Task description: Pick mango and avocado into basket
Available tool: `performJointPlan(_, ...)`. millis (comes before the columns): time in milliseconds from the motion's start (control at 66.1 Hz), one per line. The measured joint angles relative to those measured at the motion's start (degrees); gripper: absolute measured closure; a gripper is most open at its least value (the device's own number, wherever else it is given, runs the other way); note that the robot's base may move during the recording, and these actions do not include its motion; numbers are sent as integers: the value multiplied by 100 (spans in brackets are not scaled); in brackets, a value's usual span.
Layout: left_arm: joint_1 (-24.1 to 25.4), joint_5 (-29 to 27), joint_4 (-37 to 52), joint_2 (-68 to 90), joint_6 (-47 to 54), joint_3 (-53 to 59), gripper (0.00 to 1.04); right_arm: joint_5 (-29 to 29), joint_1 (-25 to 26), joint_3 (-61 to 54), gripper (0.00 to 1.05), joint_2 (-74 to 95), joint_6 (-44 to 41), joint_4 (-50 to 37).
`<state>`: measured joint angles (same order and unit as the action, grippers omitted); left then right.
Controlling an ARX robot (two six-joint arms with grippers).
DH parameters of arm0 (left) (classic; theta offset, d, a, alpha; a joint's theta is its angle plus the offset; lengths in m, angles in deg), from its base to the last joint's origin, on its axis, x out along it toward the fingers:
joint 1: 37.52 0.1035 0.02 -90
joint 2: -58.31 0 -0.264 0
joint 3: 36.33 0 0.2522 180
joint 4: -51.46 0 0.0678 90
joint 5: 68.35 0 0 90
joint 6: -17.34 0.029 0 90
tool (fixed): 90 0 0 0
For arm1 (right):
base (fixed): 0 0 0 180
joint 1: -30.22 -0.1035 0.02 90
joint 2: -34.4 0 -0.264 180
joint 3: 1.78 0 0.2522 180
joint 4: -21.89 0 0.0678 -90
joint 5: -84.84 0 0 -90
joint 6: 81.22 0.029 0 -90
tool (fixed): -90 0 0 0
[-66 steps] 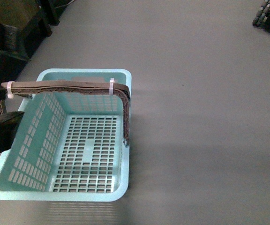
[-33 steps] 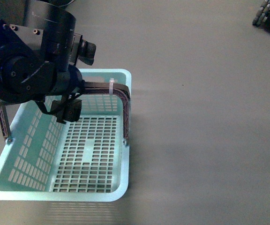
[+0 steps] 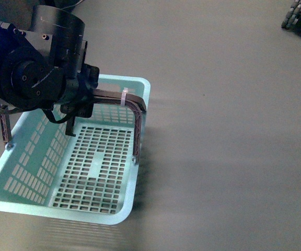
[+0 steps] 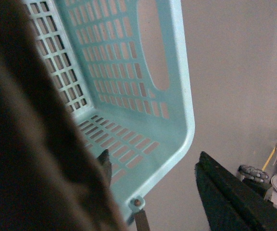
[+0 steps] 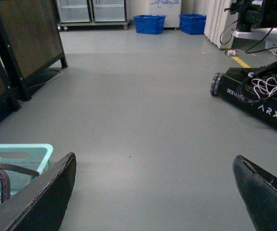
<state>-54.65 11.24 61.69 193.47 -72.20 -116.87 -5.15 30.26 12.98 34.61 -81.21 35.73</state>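
Item one, far left: the left arm [image 3: 30,73], a bulky dark casing hanging over the left half of the basket [image 3: 61,210]. Its left claw [image 4: 152,153] we record as spread apart, the two dark fingers [image 4: 105,166] standing wide of each other in the left wrist view with a corner of the teal rim showing between them; whether either finger touches anything we cannot tell. Item two: the basket itself, light teal, resting on the grey floor [image 3: 229,130] at the left of the scene, set askew, its slotted walls and bottom in plain view. Item three: the brown ribbed handle [image 3: 108,94], raised across the basket, its left part hidden behind the arm, its right leg dropping to the pivot on the right wall; a white zip tie [image 3: 125,97] binds it near the bend. Item four: the right claw [image 5: 154,159], fingers likewise wide apart, gripping nothing, bare floor beyond. Item five, far right: a black wheeled base [image 5: 258,96].
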Motion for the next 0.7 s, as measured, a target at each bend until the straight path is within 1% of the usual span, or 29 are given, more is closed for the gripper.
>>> performJointPlan(121, -2, -52, 116, -44, -52, 79, 77, 0, 0, 0, 9, 0, 0, 0)
performJointPlan(242, -13, -72, 426, -374, -120, 605, 78, 0, 0, 0, 9, 0, 0, 0)
performJointPlan(348, -48, -173, 570, -1038, -114, 1311, 78, 0, 0, 0, 9, 0, 0, 0)
performJointPlan(469, -114, -363, 597, -2229, 15, 2124, 78, 0, -2, 0, 9, 0, 0, 0)
performJointPlan(559, -149, -481, 332, -3359, 22, 2699, 78, 0, -2, 0, 9, 0, 0, 0)
performJointPlan(665, -170, -625, -267, -4553, -24, 3112, 78, 0, 0, 0, 9, 0, 0, 0)
performJointPlan(696, -188, -721, -562, -5003, -42, 3176, 78, 0, 0, 0, 9, 0, 0, 0)
